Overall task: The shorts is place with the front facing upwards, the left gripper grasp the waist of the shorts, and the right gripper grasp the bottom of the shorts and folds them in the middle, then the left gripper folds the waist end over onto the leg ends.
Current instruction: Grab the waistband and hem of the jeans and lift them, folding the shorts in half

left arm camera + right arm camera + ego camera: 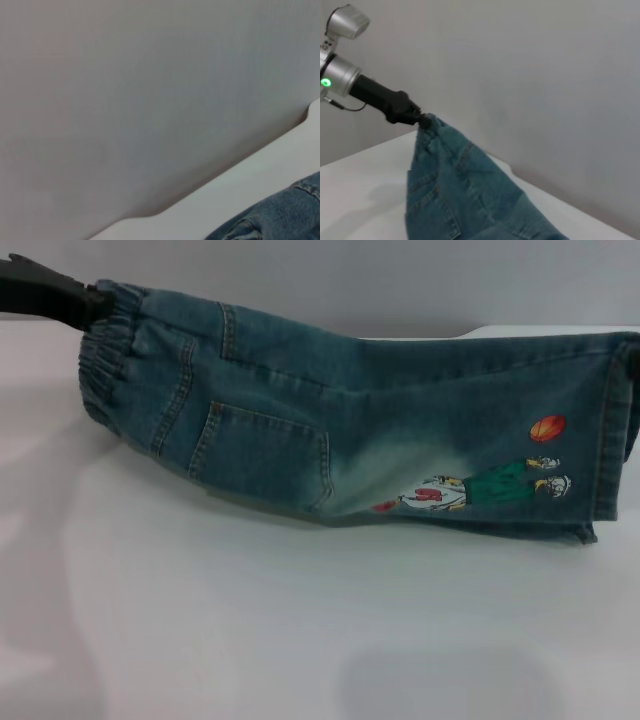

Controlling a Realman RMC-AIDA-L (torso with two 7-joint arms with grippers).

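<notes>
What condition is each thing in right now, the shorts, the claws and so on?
Shorts: folded lengthwise, waist end lifted, leg ends lifted too.
Waist: gathered, pinched and held up.
Left gripper: shut on the waist, above the table.
Right gripper: shut on the leg ends.
Table: white.

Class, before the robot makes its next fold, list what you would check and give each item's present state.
1. Left gripper holds the waist of the shorts: ok, shut on the band, lifting it.
2. Right gripper holds the leg ends: ok, shut on them.
3. Shorts folded lengthwise: ok, one leg lies over the other.
4. Leg ends rest on the table: no, they are lifted.
5. Cartoon print faces up: ok.
</notes>
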